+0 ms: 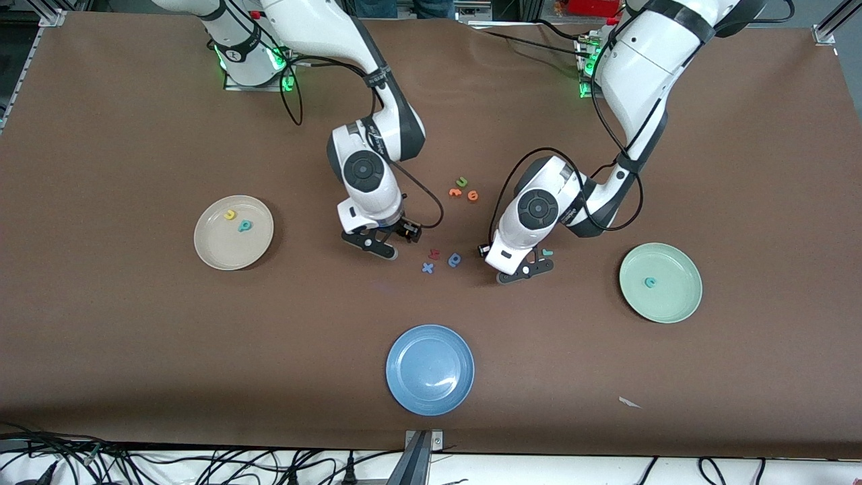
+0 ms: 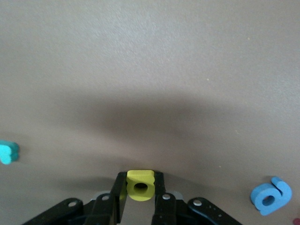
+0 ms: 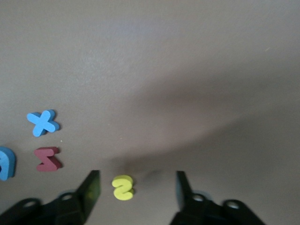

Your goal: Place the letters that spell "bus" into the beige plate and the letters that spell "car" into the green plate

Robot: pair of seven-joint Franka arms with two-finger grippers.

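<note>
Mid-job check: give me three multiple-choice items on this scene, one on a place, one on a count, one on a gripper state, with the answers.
1. Where is the yellow "s"?
A. In the blue plate
B. On the table between the right gripper's open fingers
C. In the green plate

2. How many letters lie in the beige plate?
A. None
B. Two
C. Four

3. What does the left gripper show?
A. Fingers against a yellow letter
B. Fingers on a red letter
C. Fingers wide apart over a bare plate

Answers:
1 B: the right wrist view shows it lying between the right gripper's spread fingers.
2 B: a yellow "u" and a teal "b" are in it.
3 A: the yellow "a" sits pinched between its fingers in the left wrist view.
</note>
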